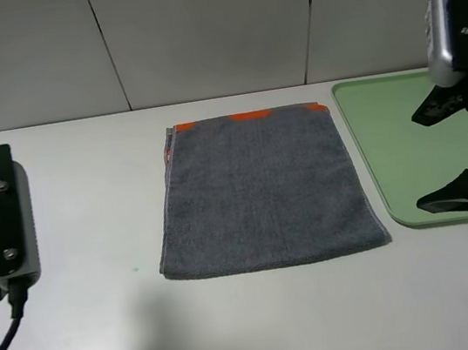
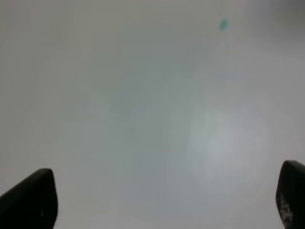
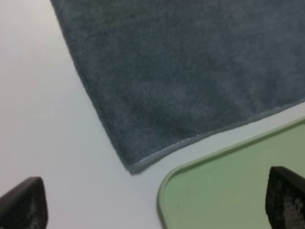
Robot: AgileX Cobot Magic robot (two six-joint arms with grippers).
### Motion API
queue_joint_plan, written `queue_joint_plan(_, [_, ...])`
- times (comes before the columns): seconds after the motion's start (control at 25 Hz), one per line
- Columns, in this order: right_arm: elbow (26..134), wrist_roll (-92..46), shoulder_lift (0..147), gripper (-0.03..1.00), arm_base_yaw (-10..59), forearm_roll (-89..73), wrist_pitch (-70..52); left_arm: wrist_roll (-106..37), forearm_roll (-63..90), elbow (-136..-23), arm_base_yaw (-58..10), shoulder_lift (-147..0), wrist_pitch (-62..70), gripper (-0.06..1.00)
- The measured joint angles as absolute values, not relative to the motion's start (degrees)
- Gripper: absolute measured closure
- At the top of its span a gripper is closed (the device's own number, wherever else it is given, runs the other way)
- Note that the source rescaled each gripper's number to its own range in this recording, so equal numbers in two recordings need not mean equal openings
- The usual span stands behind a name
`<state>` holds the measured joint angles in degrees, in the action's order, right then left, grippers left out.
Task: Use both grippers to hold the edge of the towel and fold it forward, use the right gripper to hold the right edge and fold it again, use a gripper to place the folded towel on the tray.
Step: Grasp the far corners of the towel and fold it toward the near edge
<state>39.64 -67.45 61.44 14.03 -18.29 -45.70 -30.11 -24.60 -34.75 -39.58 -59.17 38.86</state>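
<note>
The left tool (image 2: pixel 159 204) hangs over bare desk (image 1: pixel 74 164) with its two black fingers (image 2: pixel 29 200) spread wide apart, holding nothing and touching nothing. Below it there is only the pale surface and a small teal speck (image 2: pixel 223 24) lying ahead of the fingertips. Pale marks on one finger are too blurred to read. The right tool (image 1: pixel 458 150) is likewise spread wide and empty, poised above the pale green tray (image 1: pixel 389 152) without touching it. Beneath this tool sit the tray's rounded near corner and, just beside it with a sliver of desk between, the near corner of the towel (image 1: pixel 263 193). The towel lies flat between the two tools, nearer the right one, with its dark grey face up. A thin pale hem runs along its edge, and an orange strip shows at its far edge.
</note>
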Motion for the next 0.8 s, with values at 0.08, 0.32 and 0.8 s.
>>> queue_joint_plan(0.08, [39.66, -68.41, 63.58, -0.03, 14.03, -18.29, -44.78, -30.11, -24.67, -34.75, -39.58, -62.05, 36.30, 0.04])
queue_joint_plan(0.32, [39.66, -69.29, 69.90, -0.03, 14.03, -18.34, -42.28, -30.56, -25.11, -34.75, -39.58, -72.41, 28.73, 0.04])
queue_joint_plan(0.8, [39.51, -69.43, 76.73, -0.03, 14.03, -17.39, -39.92, -30.61, -31.01, -34.79, -39.58, -90.92, 12.95, 0.04])
